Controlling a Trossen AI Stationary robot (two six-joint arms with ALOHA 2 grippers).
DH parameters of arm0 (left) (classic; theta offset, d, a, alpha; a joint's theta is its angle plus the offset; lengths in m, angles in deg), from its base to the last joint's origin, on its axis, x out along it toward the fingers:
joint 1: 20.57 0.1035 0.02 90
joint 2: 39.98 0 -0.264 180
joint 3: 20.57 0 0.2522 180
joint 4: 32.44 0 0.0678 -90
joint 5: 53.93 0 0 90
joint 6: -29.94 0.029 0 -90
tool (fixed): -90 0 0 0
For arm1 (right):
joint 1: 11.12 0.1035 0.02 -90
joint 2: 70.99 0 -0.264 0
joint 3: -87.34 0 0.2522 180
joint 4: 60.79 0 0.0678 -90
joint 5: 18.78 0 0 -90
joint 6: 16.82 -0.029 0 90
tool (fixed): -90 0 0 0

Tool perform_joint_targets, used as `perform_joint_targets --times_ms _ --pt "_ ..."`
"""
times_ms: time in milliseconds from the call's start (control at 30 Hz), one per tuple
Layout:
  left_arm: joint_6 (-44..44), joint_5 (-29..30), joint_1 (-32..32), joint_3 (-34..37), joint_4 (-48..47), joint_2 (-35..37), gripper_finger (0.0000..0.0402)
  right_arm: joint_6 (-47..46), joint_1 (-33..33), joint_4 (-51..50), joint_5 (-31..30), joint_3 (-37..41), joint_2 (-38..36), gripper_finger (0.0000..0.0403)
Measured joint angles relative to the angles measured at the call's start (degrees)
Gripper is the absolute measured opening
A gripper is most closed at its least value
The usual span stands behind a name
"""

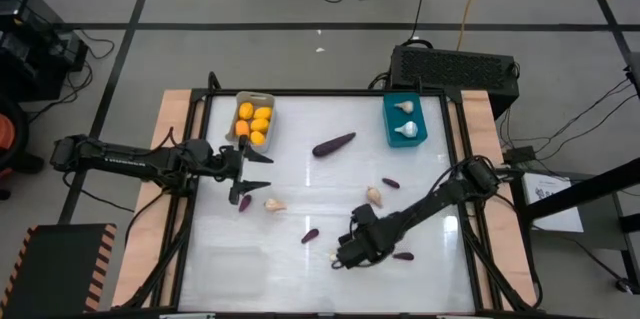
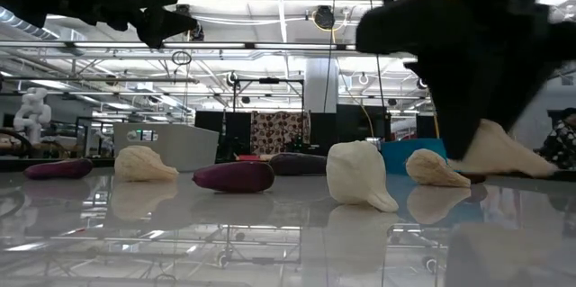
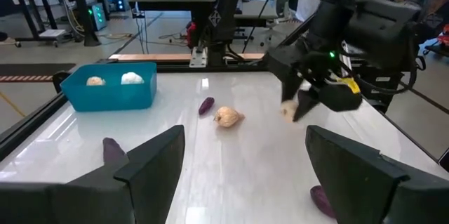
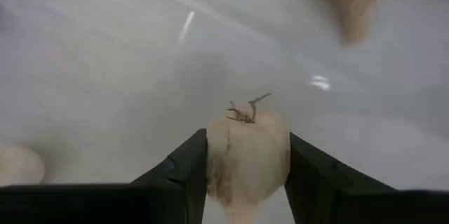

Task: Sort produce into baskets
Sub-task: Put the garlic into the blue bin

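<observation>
My right gripper [image 1: 338, 256] points down near the table's front middle, shut on a pale garlic bulb [image 4: 247, 154]. My left gripper [image 1: 262, 172] waits open and level at the left, holding nothing. The gray basket [image 1: 240, 109] at the far left holds several orange fruits. In the teal basket [image 1: 388, 119] at the far right lie two garlic bulbs. Loose on the white top lie a large purple eggplant [image 1: 333, 144], small purple pieces [image 1: 310, 235] [image 1: 390, 183] [image 1: 403, 255] [image 1: 244, 202] and garlic bulbs [image 1: 375, 195] [image 1: 273, 204]. My right gripper pinches the garlic bulb's two flanks [image 4: 214, 161] between its two fingers [image 4: 184, 171]. The fingers come from above, pointing steeply down. The bulb's rooty end [image 4: 245, 112] points away from the wrist, toward the table. Whether the bulb is clear of the top, I cannot tell.
A black box [image 1: 455, 67] stands behind the table's far right corner. Wooden rails [image 1: 170, 159] run along both side edges. The white top's middle [image 1: 320, 189] and near left lie bare between the scattered pieces.
</observation>
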Motion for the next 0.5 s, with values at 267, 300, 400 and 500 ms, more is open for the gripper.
perform_joint_targets --times_ms 267,300,400,500 --pt "0.3 0.0 0.0 0.0 -0.2 0.0 0.0304 14.2 -8.7 -16.8 -11.5 -9.9 -0.1 0.015" --pt "0.3 0.0 0.0 0.0 -0.2 0.0 0.0304 16.3 -10.0 -18.3 -13.2 -11.0 -0.1 0.015" --pt "0.3 0.0 0.0 0.0 -0.2 0.0 0.0304 22.7 -14.5 -21.8 -17.4 -12.6 -0.2 0.015" --pt "0.2 0.0 0.0 0.0 -0.2 0.0 0.0304 28.8 -20.2 -23.2 -18.4 -12.5 -0.2 0.015"
